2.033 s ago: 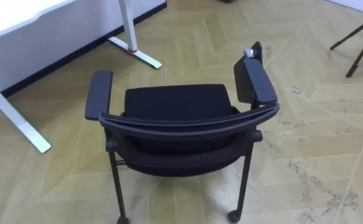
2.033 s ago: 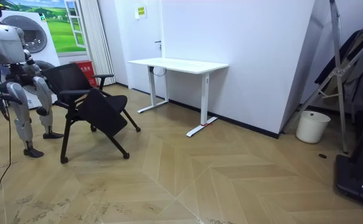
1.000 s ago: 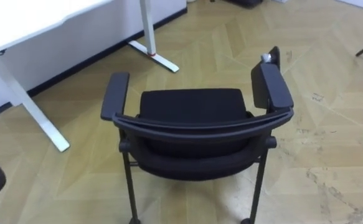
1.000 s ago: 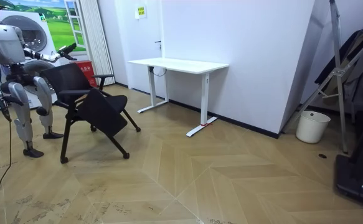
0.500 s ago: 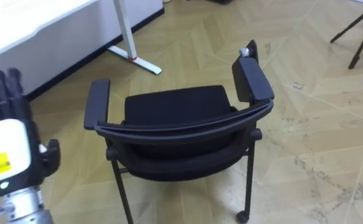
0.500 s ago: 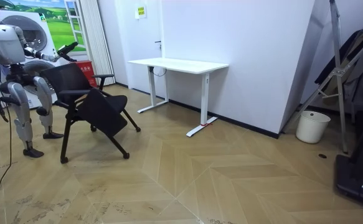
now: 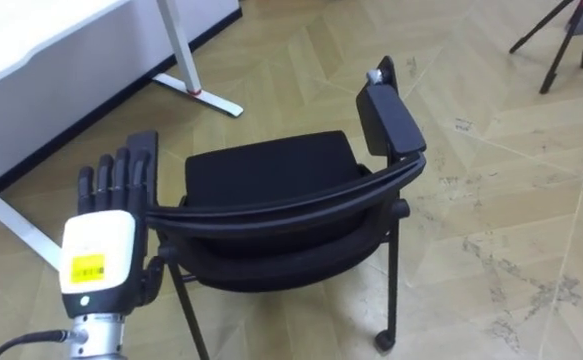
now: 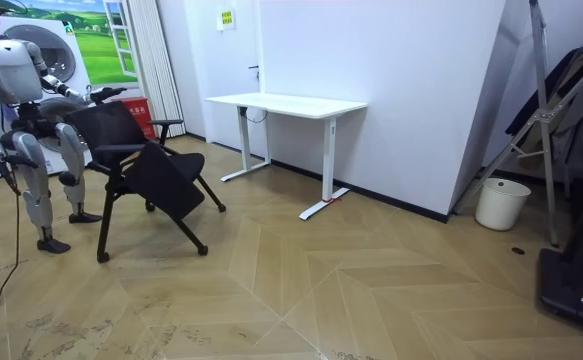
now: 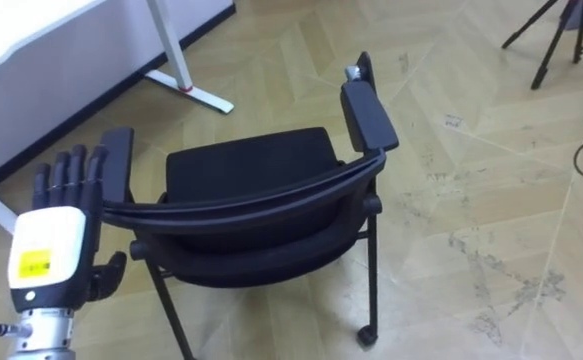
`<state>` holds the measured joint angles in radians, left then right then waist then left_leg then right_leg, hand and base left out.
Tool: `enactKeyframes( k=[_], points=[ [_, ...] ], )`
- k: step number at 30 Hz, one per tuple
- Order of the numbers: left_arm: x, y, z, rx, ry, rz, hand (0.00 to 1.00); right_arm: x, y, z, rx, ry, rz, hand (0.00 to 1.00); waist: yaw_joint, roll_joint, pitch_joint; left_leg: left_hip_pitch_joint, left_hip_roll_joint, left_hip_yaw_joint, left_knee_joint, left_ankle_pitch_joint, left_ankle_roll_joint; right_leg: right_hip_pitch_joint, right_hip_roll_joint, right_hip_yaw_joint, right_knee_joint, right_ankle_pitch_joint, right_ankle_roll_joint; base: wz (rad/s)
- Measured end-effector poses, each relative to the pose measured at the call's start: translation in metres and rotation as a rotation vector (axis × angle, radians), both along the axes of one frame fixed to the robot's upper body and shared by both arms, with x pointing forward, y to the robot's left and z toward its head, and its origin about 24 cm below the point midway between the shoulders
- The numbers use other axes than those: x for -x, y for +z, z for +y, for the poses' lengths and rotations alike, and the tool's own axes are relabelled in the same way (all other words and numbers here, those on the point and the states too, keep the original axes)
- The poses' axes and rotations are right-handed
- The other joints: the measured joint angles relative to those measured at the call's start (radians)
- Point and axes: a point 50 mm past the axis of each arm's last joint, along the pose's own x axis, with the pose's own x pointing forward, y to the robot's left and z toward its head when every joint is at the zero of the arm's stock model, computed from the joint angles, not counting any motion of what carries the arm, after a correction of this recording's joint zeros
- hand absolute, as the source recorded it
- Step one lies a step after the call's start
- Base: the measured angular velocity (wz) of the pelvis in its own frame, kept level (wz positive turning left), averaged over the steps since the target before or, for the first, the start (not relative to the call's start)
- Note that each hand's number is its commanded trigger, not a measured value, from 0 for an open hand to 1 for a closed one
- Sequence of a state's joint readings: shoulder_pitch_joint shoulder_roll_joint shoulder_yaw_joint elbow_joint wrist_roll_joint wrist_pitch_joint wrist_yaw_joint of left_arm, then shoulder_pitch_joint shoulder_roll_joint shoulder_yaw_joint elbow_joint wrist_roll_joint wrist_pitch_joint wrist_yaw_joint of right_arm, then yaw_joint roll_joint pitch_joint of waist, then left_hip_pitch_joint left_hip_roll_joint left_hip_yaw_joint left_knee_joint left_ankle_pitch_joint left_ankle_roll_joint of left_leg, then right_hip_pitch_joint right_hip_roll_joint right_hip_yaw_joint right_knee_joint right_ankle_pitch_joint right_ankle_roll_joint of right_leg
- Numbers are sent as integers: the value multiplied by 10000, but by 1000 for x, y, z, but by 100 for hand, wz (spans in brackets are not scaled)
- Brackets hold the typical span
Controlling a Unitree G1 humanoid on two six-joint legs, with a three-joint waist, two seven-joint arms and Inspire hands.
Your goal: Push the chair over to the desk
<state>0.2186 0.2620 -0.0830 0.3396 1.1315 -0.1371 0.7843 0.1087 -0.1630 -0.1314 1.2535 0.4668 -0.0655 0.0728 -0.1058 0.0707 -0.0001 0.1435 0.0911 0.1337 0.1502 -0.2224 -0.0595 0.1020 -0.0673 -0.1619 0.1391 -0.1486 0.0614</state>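
In the left eye view, the left hand [image 7: 103,240], fingers straight and slightly spread, had moved in from the left edge over the left armrest [image 7: 147,142] of the black padded metal-framed chair [image 7: 266,175]. In the room view, the chair stood unmoved between the robot and the white desk [image 8: 286,102].

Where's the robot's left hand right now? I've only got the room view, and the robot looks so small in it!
Observer: In the eye views its left hand is up with straight fingers, its back toward the camera, right by the left armrest of the chair. I can't tell whether it touches.
Operator: Does the chair have wheels?
Observer: Yes, a small castor shows under the back leg on the robot's right.
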Motion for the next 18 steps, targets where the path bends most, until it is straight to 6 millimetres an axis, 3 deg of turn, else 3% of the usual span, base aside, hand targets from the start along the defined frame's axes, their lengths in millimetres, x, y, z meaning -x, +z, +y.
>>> enactKeyframes(
  k=[18],
  points=[
    [0,-1,-1,-131,-166,118,0,-1,0,0,-87,60,-85,0,1,17,13,26,0,38,0,0,0,2,0,100,8,2,2,0]
  ],
)
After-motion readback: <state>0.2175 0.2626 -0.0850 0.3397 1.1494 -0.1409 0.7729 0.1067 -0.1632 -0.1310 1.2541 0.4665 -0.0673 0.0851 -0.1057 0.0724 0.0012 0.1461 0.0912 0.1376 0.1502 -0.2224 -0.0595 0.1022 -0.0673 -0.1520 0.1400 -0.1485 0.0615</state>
